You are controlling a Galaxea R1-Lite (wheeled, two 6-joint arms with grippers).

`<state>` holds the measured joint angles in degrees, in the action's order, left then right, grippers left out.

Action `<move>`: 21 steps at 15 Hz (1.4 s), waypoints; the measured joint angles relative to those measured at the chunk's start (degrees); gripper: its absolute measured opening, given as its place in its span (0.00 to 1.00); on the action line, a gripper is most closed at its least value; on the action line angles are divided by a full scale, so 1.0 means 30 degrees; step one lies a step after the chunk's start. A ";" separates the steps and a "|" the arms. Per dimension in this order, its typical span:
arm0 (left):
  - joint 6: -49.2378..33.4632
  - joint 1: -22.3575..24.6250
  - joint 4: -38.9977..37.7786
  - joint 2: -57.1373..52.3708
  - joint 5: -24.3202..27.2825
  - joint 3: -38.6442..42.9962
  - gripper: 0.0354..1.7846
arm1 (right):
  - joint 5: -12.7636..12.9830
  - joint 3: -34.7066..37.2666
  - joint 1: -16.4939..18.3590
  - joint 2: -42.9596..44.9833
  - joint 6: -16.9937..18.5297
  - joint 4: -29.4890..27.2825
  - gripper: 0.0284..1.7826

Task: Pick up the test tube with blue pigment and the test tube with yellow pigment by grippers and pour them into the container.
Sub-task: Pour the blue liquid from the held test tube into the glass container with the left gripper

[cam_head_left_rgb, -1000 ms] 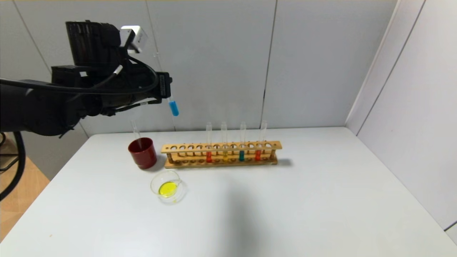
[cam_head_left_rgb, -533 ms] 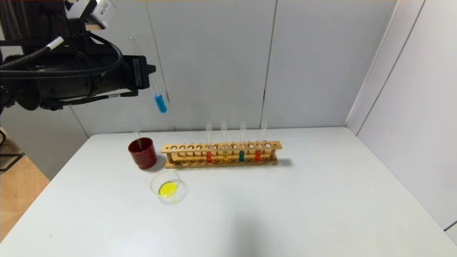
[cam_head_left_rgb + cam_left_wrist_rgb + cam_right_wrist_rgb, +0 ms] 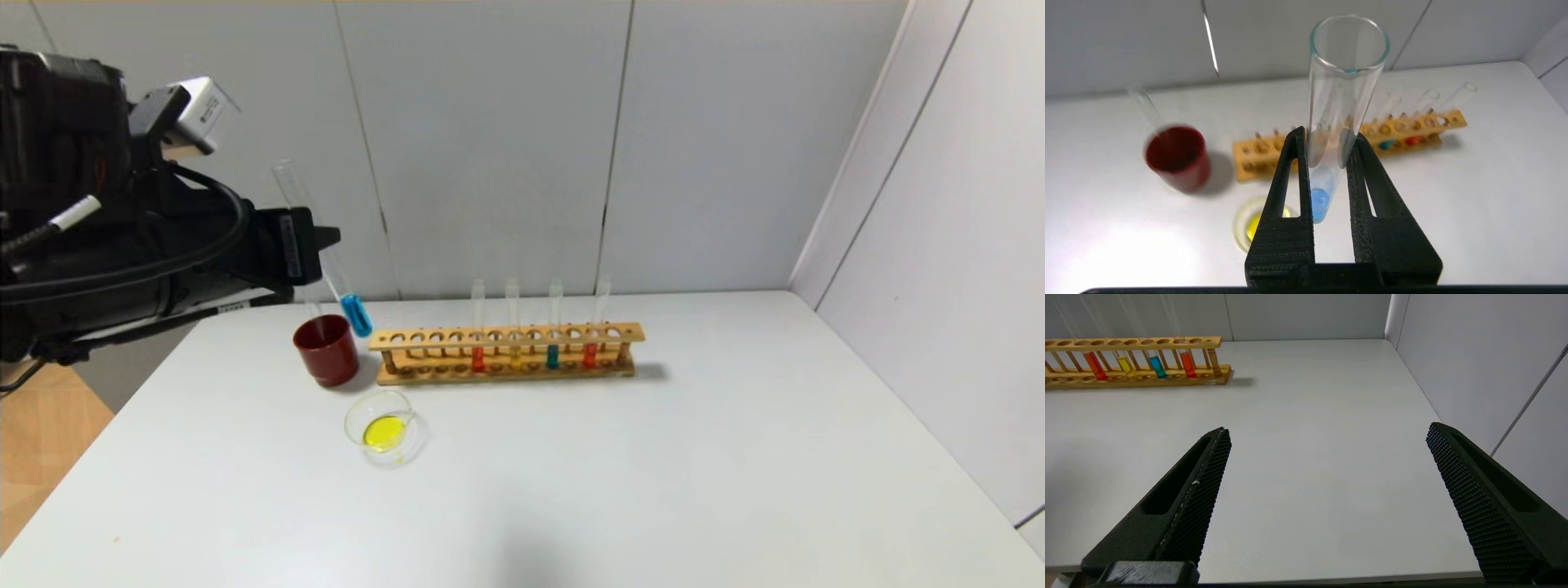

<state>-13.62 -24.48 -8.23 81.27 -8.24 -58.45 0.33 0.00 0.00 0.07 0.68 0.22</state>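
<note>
My left gripper [image 3: 320, 245] is shut on the test tube with blue pigment [image 3: 357, 314] and holds it in the air. The tube is tilted, its open end up and to the left. Its blue end hangs high above the table. In the left wrist view the jaws [image 3: 1327, 136] clamp the tube [image 3: 1319, 202] at mid length. The container [image 3: 353, 415], a clear glass dish holding yellow liquid, stands in front of the cup; it also shows in the left wrist view [image 3: 1244, 223]. A tube with yellow liquid is in the rack. My right gripper [image 3: 1329, 430] is open and empty over the table's right front.
A dark red cup [image 3: 326, 353] holds an empty clear tube [image 3: 310, 298]. A wooden rack [image 3: 506, 353] behind the dish holds tubes of red, yellow, teal and red liquid. Grey walls close the back and right sides.
My left gripper has carried the blue tube to the left. The tube's blue end is still high above the table.
</note>
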 joint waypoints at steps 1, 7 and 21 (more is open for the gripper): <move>-0.0670 -0.0110 -0.0093 0.0268 0.0203 0.0402 0.15 | -0.0008 0.0000 0.0000 0.0000 0.0008 0.0008 0.98; -0.4941 -0.0687 -0.1162 0.2162 0.1820 0.0898 0.15 | -0.0008 0.0000 0.0000 0.0000 0.0008 0.0008 0.98; -1.2219 -0.0813 -0.0914 0.3763 0.1820 0.2064 0.15 | 0.0008 0.0000 0.0000 0.0000 0.0008 0.0008 0.98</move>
<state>-50.27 -26.92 -10.97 92.56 -2.78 -52.26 0.35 0.00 0.00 0.07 0.71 0.24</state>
